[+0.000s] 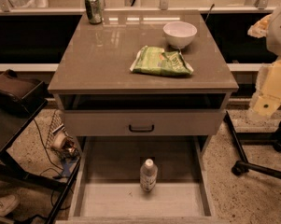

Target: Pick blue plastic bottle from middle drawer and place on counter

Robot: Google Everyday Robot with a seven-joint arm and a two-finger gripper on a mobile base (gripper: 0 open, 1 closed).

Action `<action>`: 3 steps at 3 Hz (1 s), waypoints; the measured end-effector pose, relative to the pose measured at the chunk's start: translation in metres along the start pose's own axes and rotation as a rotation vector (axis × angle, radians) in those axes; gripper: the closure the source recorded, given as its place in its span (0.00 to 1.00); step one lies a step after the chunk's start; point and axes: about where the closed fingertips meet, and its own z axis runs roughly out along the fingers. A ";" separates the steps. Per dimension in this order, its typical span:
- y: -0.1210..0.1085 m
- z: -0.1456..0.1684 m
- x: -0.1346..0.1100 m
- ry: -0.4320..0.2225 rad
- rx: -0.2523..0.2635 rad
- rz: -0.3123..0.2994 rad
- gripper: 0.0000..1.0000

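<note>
Filling the centre, the glossy grey-brown tabletop (98,59) caps the cabinet, and below it the middle drawer (107,202) stands pulled out. Off the tabletop's front right corner hangs the pale gripper (266,105); it is open. A green snack bag (161,62) lies on the tabletop, a white bowl (179,33) just behind it. The blue plastic bottle (148,175) stands upright mid-drawer, and a green can (93,7) occupies the tabletop's far left corner
</note>
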 end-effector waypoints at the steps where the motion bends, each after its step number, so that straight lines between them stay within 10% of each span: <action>1: 0.000 0.000 0.000 0.000 0.000 0.000 0.00; 3: 0.017 0.049 0.019 -0.234 -0.022 0.033 0.00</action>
